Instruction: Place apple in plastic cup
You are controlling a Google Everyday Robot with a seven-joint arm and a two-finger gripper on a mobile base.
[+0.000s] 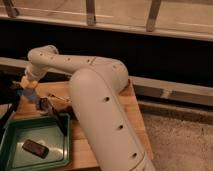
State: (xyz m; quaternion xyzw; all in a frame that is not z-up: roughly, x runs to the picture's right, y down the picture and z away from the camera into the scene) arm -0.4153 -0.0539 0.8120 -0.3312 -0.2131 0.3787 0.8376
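Pale-blue cup (pixel 28 94) sits near the bench's (pixel 131 117) left edge, toward the far side, just below the arm's (pixel 95 95) wrist. Whether the apple is there cannot be told; no fruit shows clearly. The gripper (pixel 27 86) hangs right over the cup, at the end of the cream arm, clenched shut; whether anything sits between its fingers cannot be told. A dark object (pixel 48 105) lies just right of the cup. At the bench's near left corner lies a green tray (pixel 60 155) with a dark flat object (pixel 35 148) in it. The bulky arm covers most of the bench's middle.
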